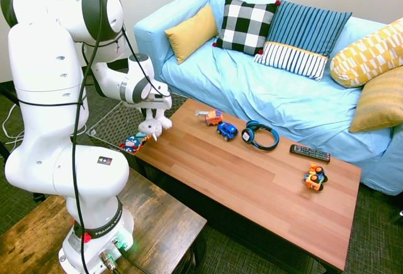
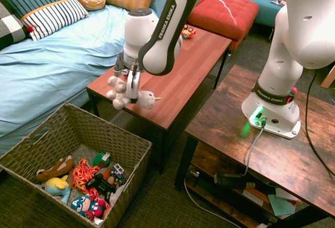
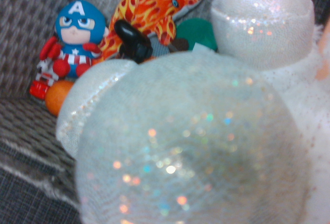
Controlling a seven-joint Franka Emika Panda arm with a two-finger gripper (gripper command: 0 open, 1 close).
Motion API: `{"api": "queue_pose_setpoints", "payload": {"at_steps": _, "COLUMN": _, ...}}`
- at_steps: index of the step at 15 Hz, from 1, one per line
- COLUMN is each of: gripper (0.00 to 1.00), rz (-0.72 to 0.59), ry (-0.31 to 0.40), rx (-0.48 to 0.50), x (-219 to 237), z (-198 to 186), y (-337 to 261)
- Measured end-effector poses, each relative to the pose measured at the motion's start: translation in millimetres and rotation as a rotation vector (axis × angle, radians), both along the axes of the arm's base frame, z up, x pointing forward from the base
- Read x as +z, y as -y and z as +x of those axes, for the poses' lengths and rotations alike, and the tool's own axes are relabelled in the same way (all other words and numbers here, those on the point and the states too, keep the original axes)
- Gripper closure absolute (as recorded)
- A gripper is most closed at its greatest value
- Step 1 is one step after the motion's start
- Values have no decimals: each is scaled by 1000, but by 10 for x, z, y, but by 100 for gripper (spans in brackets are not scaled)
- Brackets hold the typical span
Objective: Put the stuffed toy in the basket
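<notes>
The white stuffed toy (image 2: 131,96) hangs in the air with its limbs dangling, and my gripper (image 2: 132,81) is shut on its upper part. It hovers at the end of the wooden coffee table, above and beside the near corner of the woven basket (image 2: 47,128). From the other side, the stuffed toy (image 1: 153,125) dangles over the basket (image 1: 116,123) on the floor. In the wrist view the stuffed toy (image 3: 196,141) fills most of the picture as sparkly white rounds, with the basket's contents beyond it.
The basket holds a blue-and-red figure (image 2: 88,205), a flame-patterned orange plush (image 2: 82,174), a brown plush (image 2: 55,168) and other toys. On the coffee table (image 1: 252,179) lie toy cars (image 1: 227,130), headphones (image 1: 260,135) and a remote (image 1: 310,153). A blue sofa (image 1: 264,91) stands behind.
</notes>
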State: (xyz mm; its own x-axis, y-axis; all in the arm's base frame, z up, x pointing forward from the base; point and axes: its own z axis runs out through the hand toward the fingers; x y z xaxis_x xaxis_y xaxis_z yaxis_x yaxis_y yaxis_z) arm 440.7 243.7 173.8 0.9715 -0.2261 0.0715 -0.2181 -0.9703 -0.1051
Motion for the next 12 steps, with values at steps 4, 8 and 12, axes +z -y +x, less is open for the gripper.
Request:
{"api": "queue_pose_setpoints", "payload": {"at_steps": 4, "gripper": 100, "rz": -20, "ry": 10, "rx": 28, "x": 134, "z": 356, "y": -730}}
{"api": "queue_pose_setpoints", "payload": {"at_steps": 8, "gripper": 100, "rz": -14, "ry": -20, "rx": 67, "x": -40, "z": 712, "y": -1440}}
{"api": "queue_pose_setpoints", "payload": {"at_steps": 12, "gripper": 100, "rz": -18, "ry": -51, "rx": 78, "x": -474, "z": 973, "y": -1912}}
